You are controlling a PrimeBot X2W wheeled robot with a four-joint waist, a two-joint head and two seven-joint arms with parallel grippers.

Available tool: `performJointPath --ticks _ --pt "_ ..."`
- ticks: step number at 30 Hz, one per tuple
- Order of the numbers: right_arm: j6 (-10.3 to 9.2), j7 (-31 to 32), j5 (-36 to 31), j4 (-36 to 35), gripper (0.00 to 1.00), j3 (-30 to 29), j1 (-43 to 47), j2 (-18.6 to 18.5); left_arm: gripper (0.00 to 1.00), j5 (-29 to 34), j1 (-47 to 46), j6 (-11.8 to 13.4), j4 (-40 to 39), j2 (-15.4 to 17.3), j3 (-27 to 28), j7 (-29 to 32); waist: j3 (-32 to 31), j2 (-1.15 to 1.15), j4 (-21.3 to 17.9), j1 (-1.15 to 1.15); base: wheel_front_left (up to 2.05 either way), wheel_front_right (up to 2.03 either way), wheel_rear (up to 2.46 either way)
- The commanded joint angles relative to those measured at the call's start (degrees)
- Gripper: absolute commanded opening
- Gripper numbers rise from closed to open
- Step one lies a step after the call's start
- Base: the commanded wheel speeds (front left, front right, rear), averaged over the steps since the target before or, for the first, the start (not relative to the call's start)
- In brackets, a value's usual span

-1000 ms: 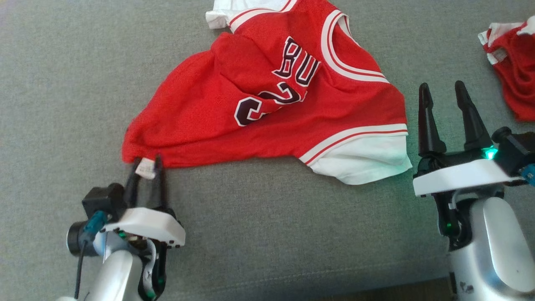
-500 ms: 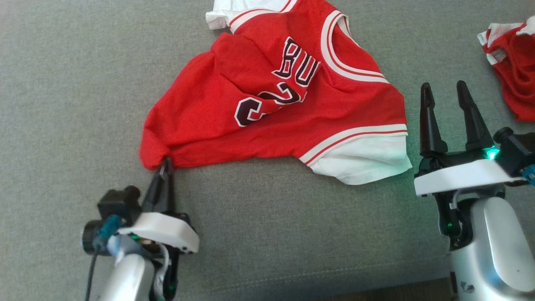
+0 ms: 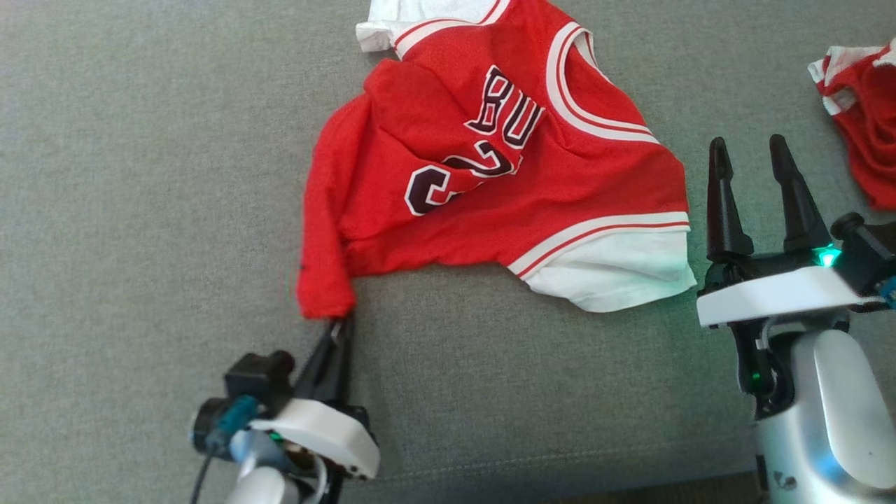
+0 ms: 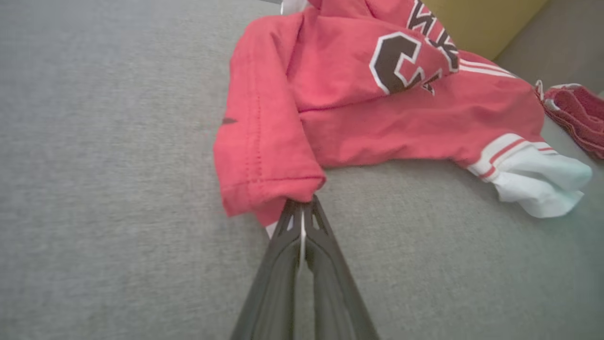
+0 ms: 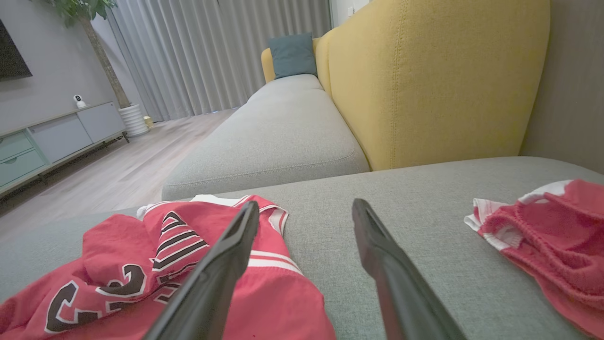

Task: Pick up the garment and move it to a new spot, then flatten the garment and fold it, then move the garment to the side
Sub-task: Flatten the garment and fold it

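Note:
The garment [image 3: 490, 175] is a red basketball jersey with white trim, dark lettering and a white sleeve, lying crumpled on the grey cushion. My left gripper [image 3: 341, 323] is shut on its lower-left hem corner, which is bunched into a narrow fold [image 4: 264, 184]; in the left wrist view the two fingers [image 4: 302, 215] meet on the cloth and a white tag. To the right of the white sleeve [image 3: 616, 269], my right gripper [image 3: 749, 150] stands open and holds nothing. Its fingers [image 5: 226, 264] hover over bare cushion in the head view.
A second red and white garment [image 3: 864, 112] lies bunched at the far right of the cushion [image 5: 547, 236]. A yellow backrest [image 5: 424, 80] rises behind the grey seat [image 3: 140, 175]. The cushion's front seam [image 3: 532, 465] runs near the bottom of the head view.
My left gripper shut on the hem corner and pulled it right and toward me, drawing the jersey's left side into a narrow fold. The right arm kept still.

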Motion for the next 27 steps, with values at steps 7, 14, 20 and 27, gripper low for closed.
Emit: performJointPath --ticks 7,14,20,27 --pt "-0.05 0.1 -0.2 -2.3 1.00 1.5 -0.9 0.0 0.78 1.1 -3.6 -2.6 2.5 -0.8 -2.8 -0.3 -0.7 0.00 -0.3 0.00 0.00 0.00 0.00" --pt "-0.05 0.3 -0.5 -2.0 1.00 0.5 0.4 0.0 1.00 1.5 -2.6 -5.1 1.6 -0.2 -6.1 -0.9 -2.7 0.00 0.6 0.00 0.00 0.00 0.00" --pt "-0.05 0.6 -0.5 -2.0 1.00 0.8 1.2 0.0 1.00 2.2 -0.8 -5.7 -3.3 0.2 -8.1 -1.8 -4.6 0.00 1.7 0.00 0.00 0.00 0.00" --pt "-0.05 1.0 -0.6 -2.4 1.00 1.0 1.8 0.0 1.00 0.5 0.5 -2.5 -7.4 0.7 -4.3 -2.3 -5.6 0.00 2.3 0.00 0.00 0.00 0.00"
